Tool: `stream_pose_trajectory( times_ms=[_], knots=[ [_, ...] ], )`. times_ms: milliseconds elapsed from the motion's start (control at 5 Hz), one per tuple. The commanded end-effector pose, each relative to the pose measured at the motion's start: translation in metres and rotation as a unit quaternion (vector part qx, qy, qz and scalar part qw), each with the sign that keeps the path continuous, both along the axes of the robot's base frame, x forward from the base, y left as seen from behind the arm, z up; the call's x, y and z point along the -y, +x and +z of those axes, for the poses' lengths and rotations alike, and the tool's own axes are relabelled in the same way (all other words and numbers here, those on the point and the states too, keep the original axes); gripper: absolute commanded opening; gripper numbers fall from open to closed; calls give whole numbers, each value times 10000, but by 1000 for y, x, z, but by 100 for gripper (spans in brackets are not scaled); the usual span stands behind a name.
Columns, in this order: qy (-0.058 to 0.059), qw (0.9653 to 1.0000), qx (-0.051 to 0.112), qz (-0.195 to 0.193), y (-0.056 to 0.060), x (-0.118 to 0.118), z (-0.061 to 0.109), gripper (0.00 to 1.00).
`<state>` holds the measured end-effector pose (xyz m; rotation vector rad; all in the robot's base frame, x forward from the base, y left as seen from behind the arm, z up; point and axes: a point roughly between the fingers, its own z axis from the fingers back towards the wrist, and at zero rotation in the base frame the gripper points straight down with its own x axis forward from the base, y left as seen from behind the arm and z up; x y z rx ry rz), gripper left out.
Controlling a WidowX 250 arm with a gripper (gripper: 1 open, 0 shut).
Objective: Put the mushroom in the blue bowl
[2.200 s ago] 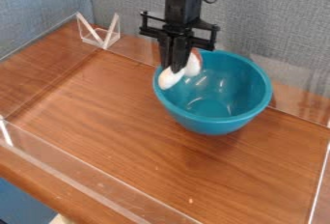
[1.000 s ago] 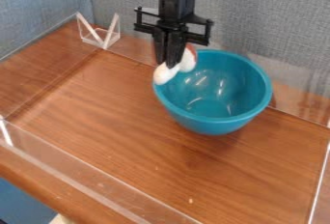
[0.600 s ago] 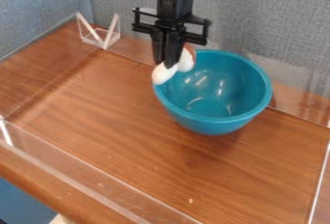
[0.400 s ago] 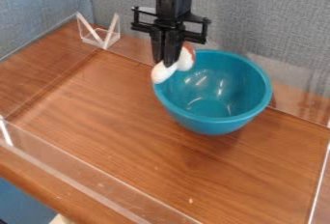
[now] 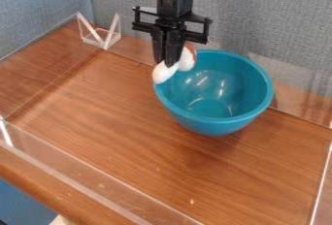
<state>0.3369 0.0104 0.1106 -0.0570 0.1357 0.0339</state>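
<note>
So the pincer (image 5: 173,60) is clamped tight on the mushroom (image 5: 170,66), hanging right over the blue bowl's (image 5: 218,93) left rim (not the middle). Drop it there and it could bounce onto the counter (image 5: 91,112).

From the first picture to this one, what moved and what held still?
The gripper, shut on the mushroom, rose slightly and shifted a little left, so the mushroom now hangs above the near-left rim of the blue bowl. Nothing was released. Bowl and table stayed put.
</note>
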Motion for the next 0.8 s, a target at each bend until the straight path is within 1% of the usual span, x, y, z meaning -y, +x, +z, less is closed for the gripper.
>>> stream_pose_trajectory(
  times_ms=[0, 600],
  knots=[
    [9, 9995, 311, 115, 8, -8, 17, 0],
    [-21, 9994, 308, 169, 11, -9, 17, 0]
  ],
)
